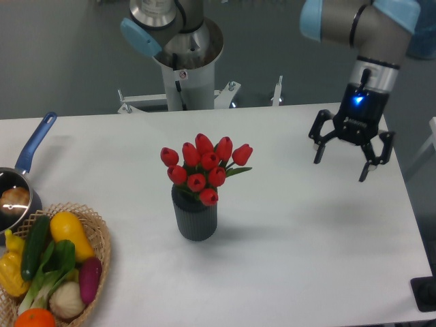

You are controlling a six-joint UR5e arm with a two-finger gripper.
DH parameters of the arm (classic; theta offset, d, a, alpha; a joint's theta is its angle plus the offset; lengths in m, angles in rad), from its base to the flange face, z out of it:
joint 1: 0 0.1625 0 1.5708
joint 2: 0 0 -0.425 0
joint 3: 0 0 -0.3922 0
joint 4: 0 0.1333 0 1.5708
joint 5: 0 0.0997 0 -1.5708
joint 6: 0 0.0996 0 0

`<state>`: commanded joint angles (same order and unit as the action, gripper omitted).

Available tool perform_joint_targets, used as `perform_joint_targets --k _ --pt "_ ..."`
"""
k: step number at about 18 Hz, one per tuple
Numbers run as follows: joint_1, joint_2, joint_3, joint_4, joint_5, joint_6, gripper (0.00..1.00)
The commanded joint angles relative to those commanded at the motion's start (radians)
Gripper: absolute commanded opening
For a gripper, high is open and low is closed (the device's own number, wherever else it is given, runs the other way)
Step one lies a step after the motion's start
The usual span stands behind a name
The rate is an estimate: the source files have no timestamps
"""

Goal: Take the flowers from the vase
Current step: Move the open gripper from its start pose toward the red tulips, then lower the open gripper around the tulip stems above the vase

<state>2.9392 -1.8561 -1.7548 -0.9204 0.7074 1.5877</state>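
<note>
You've got one bunch of ten red flowers point(206, 167) standing upright in the single vase point(195, 217) mid-table, while your gripper point(340, 163) hangs wide open and empty, well right.

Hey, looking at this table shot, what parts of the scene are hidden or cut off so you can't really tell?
One fixed camera view only.
- Flowers: stems hidden inside the vase.
- Wicker basket: cut off by the left and bottom edges.
- Saucepan: partly cut by the left edge; its contents are too small to identify.
- Gripper: open, but the arm above leaves the top edge.
</note>
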Motion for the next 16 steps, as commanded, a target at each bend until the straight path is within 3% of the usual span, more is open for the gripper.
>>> perform_joint_targets --k 6,9,16 --pt "-0.034 -0.043 -0.070 -0.006 -0.087 0.005 1.00" --pt "-0.031 -0.034 -0.107 -0.021 -0.108 0.003 1.00" --pt "-0.031 0.063 -0.155 -0.216 -0.111 -0.008 1.00"
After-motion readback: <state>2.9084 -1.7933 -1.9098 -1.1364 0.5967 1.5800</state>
